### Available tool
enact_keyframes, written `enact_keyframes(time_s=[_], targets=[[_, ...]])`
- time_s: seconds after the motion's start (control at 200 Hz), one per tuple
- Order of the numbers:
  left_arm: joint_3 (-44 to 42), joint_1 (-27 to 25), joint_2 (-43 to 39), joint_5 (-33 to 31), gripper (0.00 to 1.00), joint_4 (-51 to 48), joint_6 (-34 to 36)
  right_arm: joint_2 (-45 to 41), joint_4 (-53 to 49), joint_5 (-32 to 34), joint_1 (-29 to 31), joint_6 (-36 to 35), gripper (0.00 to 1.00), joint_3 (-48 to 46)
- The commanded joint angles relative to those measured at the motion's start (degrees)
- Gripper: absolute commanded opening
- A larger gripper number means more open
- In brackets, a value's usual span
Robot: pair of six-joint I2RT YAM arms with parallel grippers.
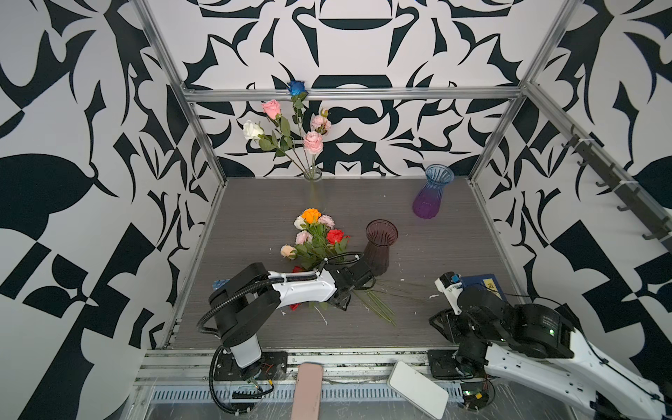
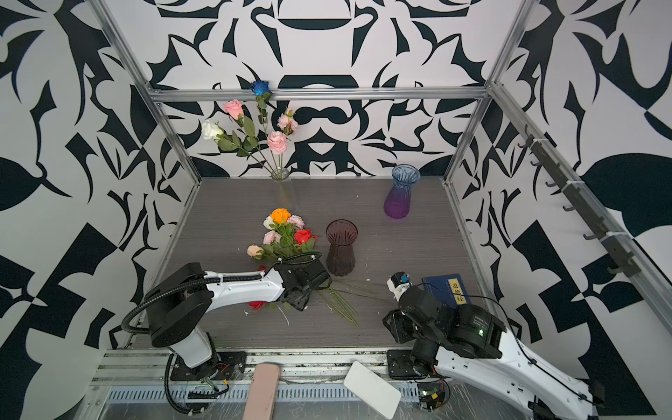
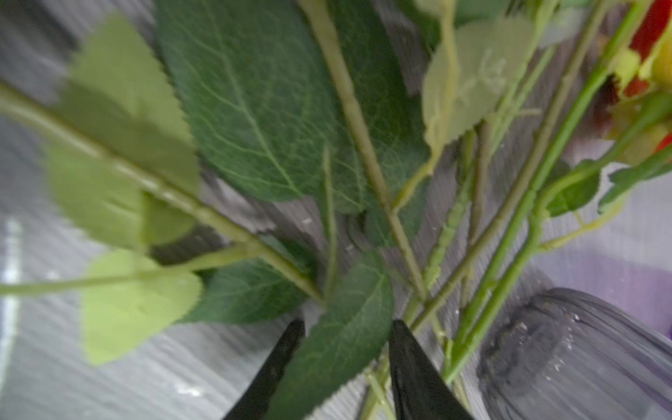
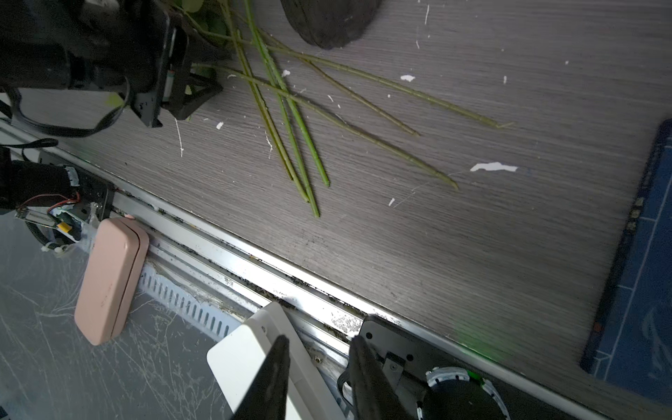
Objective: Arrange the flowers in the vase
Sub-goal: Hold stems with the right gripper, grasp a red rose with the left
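Observation:
A bunch of flowers (image 1: 316, 236) (image 2: 287, 236) lies on the table, heads orange, pink, red, peach and white, their stem ends (image 4: 291, 120) fanned toward the front. My left gripper (image 1: 342, 296) (image 2: 300, 298) (image 3: 347, 323) sits low on the stems, its jaws part open around a green leaf (image 3: 338, 349) and stems. Close beside it stands a dark ribbed vase (image 1: 380, 247) (image 3: 574, 356), empty. At the back, a clear vase (image 1: 313, 174) holds white, pink and blue flowers (image 1: 287, 123). My right gripper (image 1: 442, 322) (image 4: 320, 342) hangs open and empty above the front rail.
A blue-to-purple vase (image 1: 432, 192) stands at the back right. A blue book (image 1: 483, 285) (image 4: 640, 254) lies by the right arm. A pink case (image 1: 307, 391) (image 4: 109, 280) and a white box (image 1: 418, 389) (image 4: 247, 356) rest on the front rail. Metal frame posts edge the table.

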Motion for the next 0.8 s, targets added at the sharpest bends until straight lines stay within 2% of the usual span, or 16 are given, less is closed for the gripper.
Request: enact_keyframes(time_s=[0.0,0.085,0.14,0.49,0.795], targets=[[-1.45,0.61,1.89,1.54,0.43,1.08,-22.05,0.70,1.47,1.27,-0.12,-2.42,0.32,1.74],[-1.78,0.72,2.35,1.88,0.42,2.01,-21.88,0.77,1.56,1.20,-0.10,-2.33,0.32,1.60],[-2.22,0.72,2.63,1.89,0.39,3.08,-21.78,0.56,1.57,1.20,-0.10,-2.29,0.32,1.47],[-4.10,0.72,1.15,0.76,0.00,5.02,-21.74,0.61,1.21,1.12,-0.10,-2.95,0.32,1.81],[-1.83,0.64,-8.15,-5.35,0.00,-4.14,-21.52,1.90,2.58,0.55,-0.10,-5.34,0.31,2.35]])
